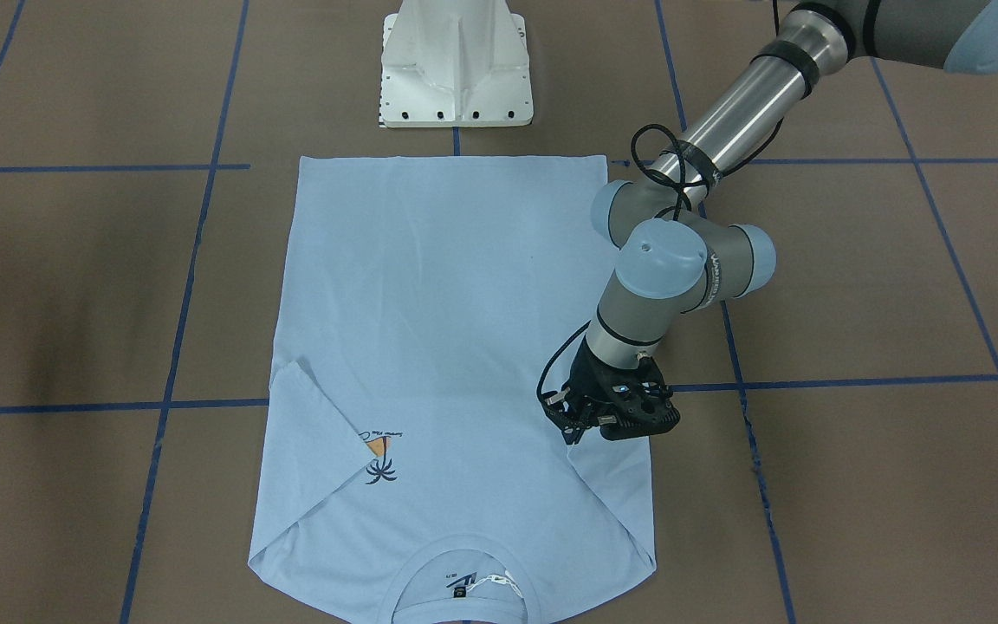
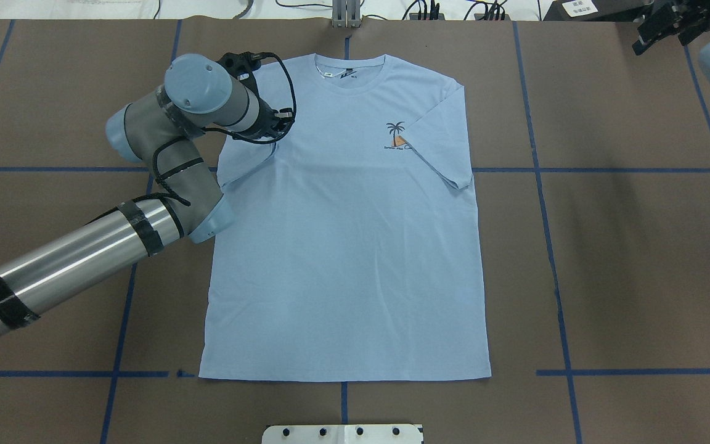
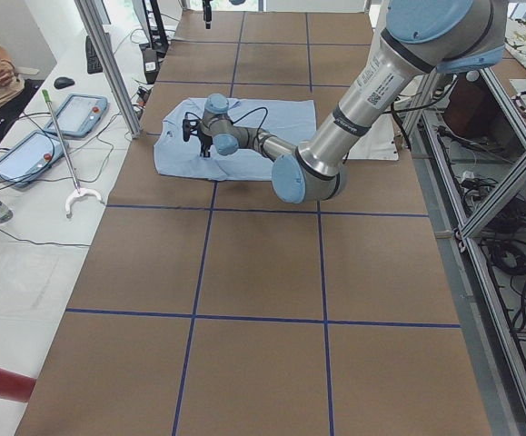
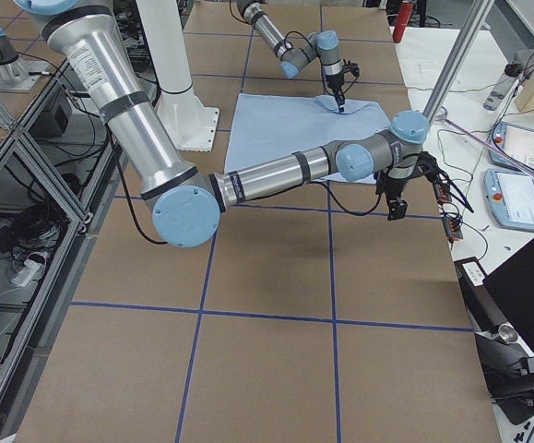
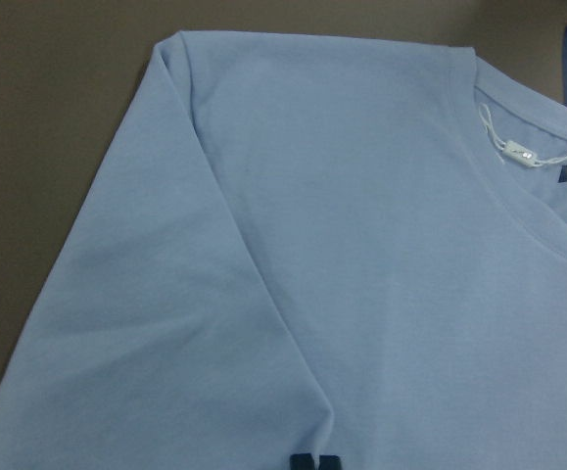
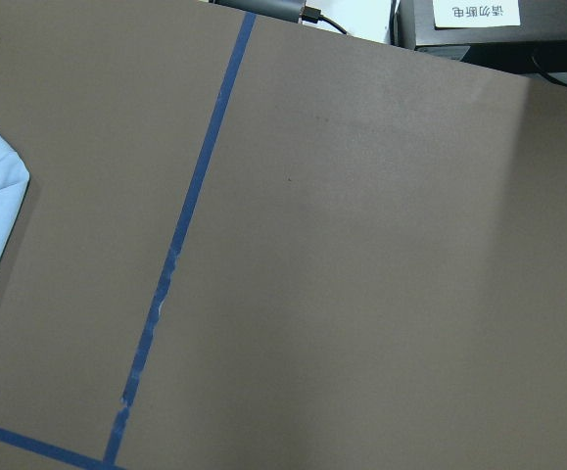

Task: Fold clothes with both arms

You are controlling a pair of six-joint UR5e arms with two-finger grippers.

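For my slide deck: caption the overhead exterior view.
Left claw at the sleeve of a pale blue T-shirt spread on the brown table.

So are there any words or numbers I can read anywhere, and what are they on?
Only the white sign is clear enough to quote.
The chest print on the shirt: tiny script by the palm, too small.
The neck label: white mark, blurred.
The silver tube of the left arm: dark lettering, blurred.
The white sign past the table edge: Chinese characters, 请勿断电.
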